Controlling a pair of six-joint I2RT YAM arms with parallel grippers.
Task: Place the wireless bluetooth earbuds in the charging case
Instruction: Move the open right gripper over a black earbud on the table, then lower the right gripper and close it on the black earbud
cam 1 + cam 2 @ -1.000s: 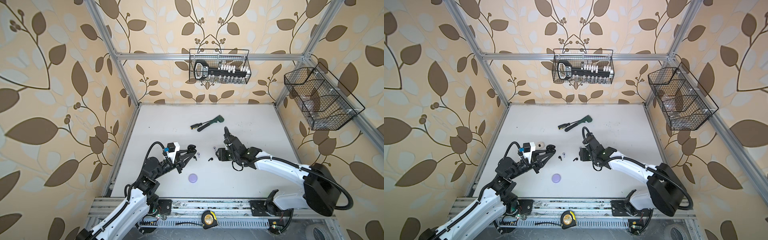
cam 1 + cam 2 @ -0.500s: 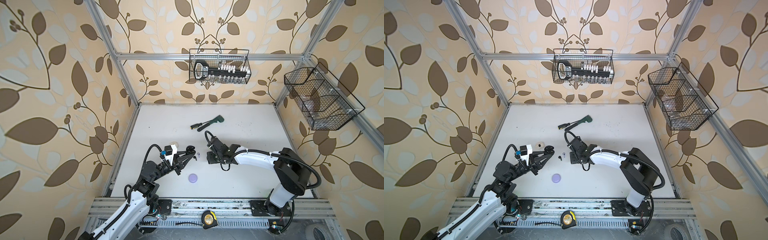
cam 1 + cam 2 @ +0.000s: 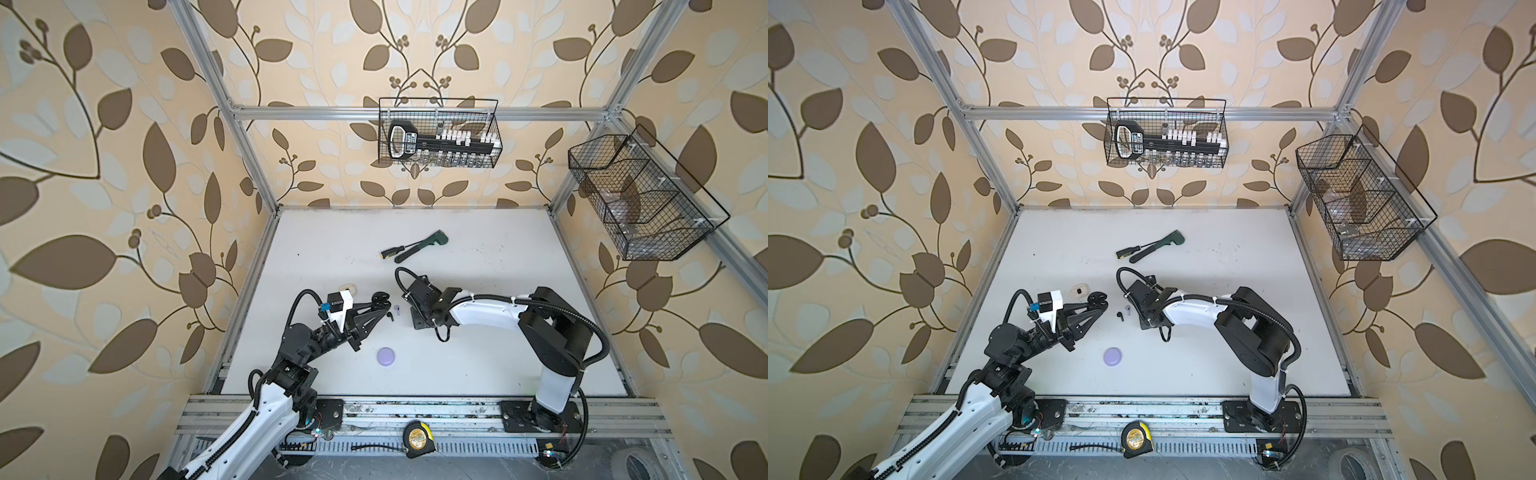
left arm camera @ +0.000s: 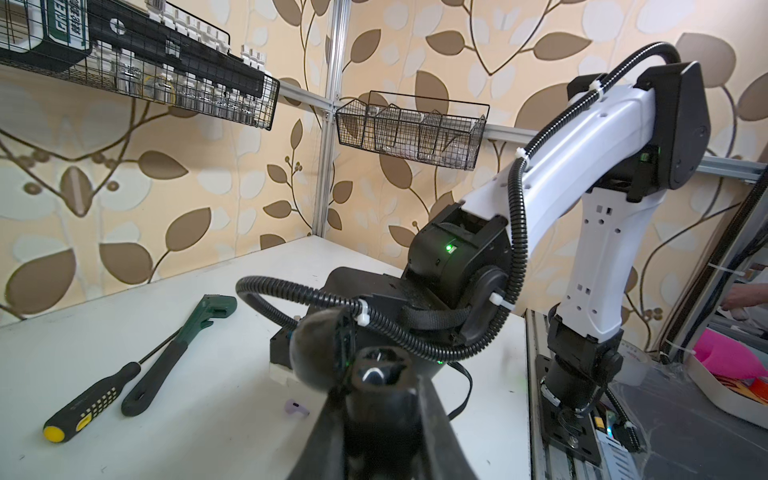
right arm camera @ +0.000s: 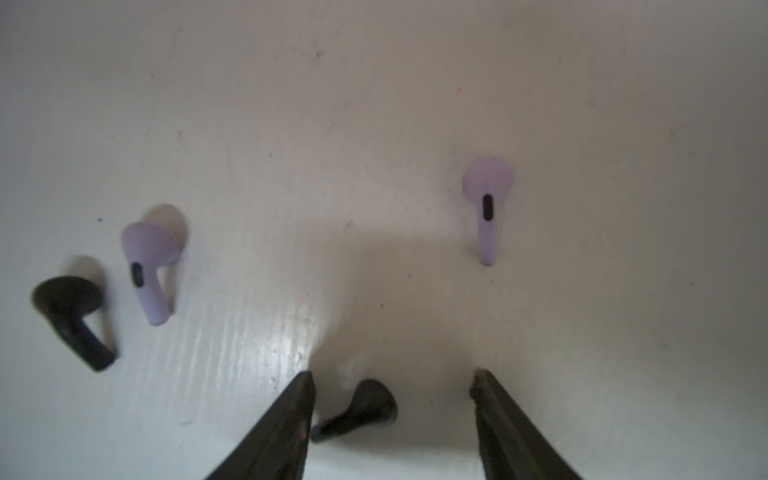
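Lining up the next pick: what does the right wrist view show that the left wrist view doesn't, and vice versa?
Right wrist only: two black stemmed plastic earbuds, one between the open right gripper's fingertips, one aside. Left wrist only: yellow-tipped black screwdriver, green wrench, the shut left gripper holding a black charging case. Both: white tabletop, a lilac stemmed earbud; right wrist shows two.

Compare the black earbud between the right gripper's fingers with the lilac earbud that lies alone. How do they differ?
Colour: the black earbud is dark; the lone lilac earbud is pale, with a dark slot on its stem.
Place: the black earbud lies between the open fingers of the right gripper, near one finger; the lilac earbud lies beyond the fingertips.
Both are stemmed and lie on the white table.
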